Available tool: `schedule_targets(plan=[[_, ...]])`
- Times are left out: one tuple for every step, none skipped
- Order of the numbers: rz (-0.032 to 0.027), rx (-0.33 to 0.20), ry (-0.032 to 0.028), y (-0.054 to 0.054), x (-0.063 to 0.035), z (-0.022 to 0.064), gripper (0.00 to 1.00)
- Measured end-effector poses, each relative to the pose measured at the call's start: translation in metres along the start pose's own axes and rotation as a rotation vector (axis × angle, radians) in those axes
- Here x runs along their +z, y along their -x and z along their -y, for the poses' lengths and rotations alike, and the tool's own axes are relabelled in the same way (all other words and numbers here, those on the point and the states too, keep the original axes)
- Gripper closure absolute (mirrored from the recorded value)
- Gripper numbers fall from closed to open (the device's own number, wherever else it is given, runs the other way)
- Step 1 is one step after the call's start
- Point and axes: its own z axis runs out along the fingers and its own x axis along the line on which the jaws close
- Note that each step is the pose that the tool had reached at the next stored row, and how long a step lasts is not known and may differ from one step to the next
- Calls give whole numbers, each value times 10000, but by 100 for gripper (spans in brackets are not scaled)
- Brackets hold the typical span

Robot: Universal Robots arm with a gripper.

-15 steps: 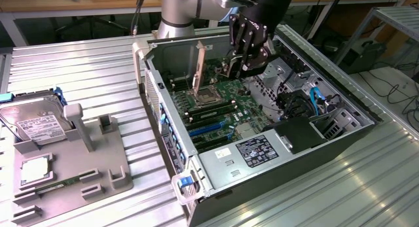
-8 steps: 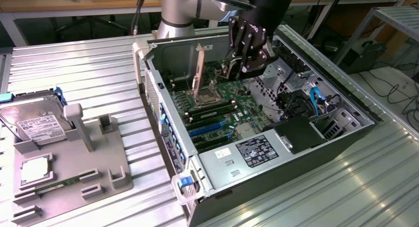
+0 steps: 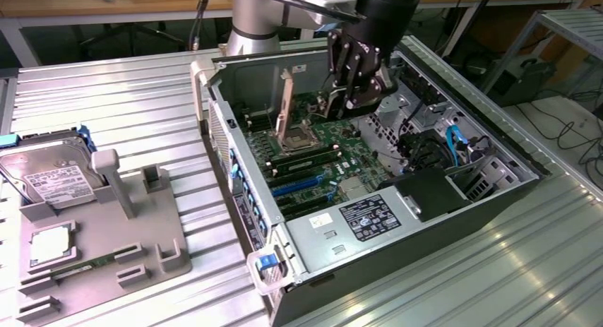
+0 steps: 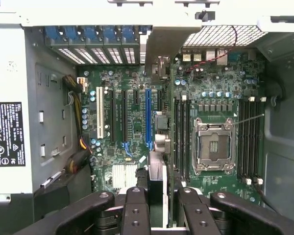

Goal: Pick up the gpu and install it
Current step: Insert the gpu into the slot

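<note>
As the pincer (image 4: pixel 156 205) grips the gpu (image 4: pixel 157 147), above motherboard (image 4: pixel 132 122), CPU socket (image 4: pixel 214 147) beside.

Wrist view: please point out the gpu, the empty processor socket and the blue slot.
gpu (image 4: pixel 157 183): wrist view, its edge above the pincer.
processor socket (image 4: pixel 214 146): wrist view, its open middle.
blue slot (image 4: pixel 148 117): wrist view, halfway along its length.

green motherboard (image 4: pixel 137 122) w/ blue slot (image 4: pixel 148 117) (one white (image 4: pixel 99 115)), black gripper (image 4: pixel 159 215), grey case (image 3: pixel 396 235).
</note>
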Motion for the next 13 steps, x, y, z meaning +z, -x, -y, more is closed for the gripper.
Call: schedule_targets(plan=[[0, 0, 0, 0, 7, 0, 72], [0, 0, 0, 0, 14, -1, 72], [1, 0, 0, -1, 24, 0, 72], [1, 0, 0, -1, 32, 0, 72], [1, 0, 0, -1, 40, 0, 72], [1, 0, 0, -1, 47, 0, 72], [0, 0, 0, -1, 55, 0, 72], [0, 0, 0, -1, 60, 1, 72], [1, 0, 0, -1, 66, 1, 72], [0, 0, 0, -1, 72, 1, 72], [0, 0, 0, -1, 77, 1, 72], [1, 0, 0, -1, 82, 1, 72], [0, 0, 0, -2, 91, 1, 72]])
